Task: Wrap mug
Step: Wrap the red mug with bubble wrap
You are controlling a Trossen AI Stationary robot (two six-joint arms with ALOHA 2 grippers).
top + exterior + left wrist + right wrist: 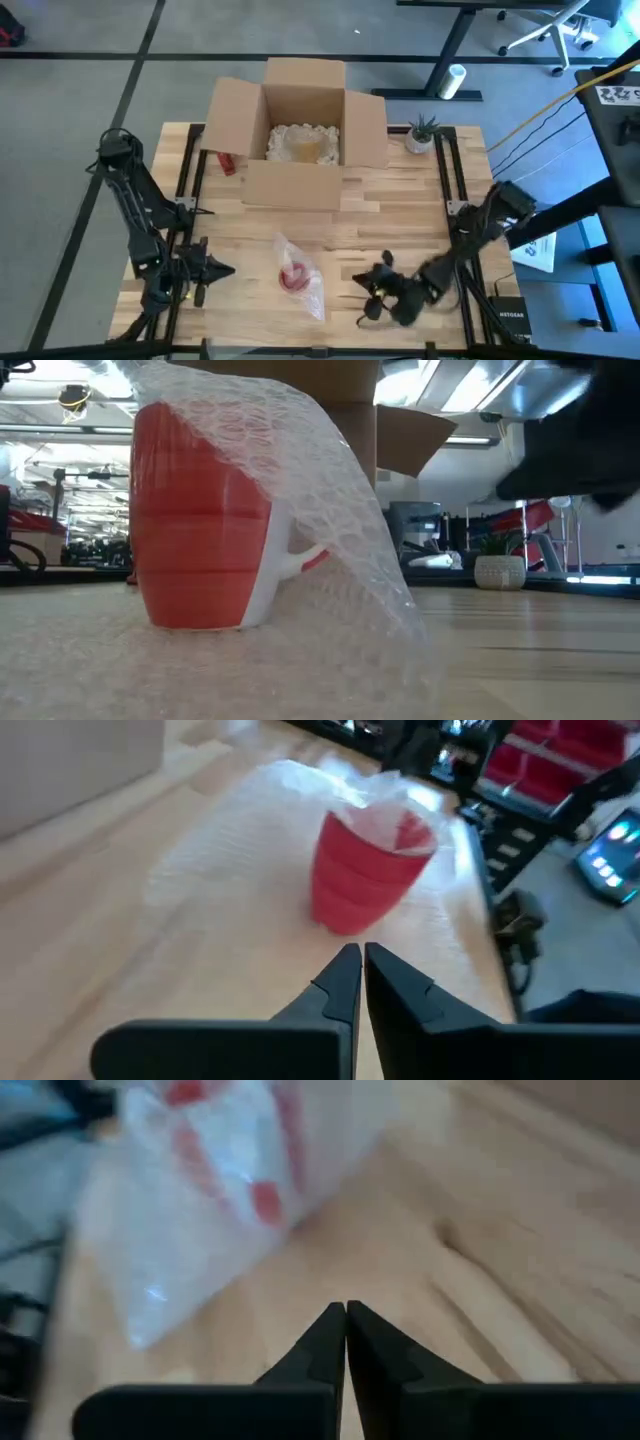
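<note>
I count one red mug (294,275) upright on one bubble wrap sheet (305,283) just in front of the one open cardboard box (298,130), low view and right wrist view showing wrap draped over its handle side, both grippers narrow and empty, left gripper (226,268) and right gripper (358,282) flanking it, one potted plant (421,133) beside the box.

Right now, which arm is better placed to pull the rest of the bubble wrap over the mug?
Probably the left. Its gripper, fingers shut, points at the mug's bare red side, the side the bubble wrap leaves uncovered. The right gripper, also shut, faces the covered side.
</note>
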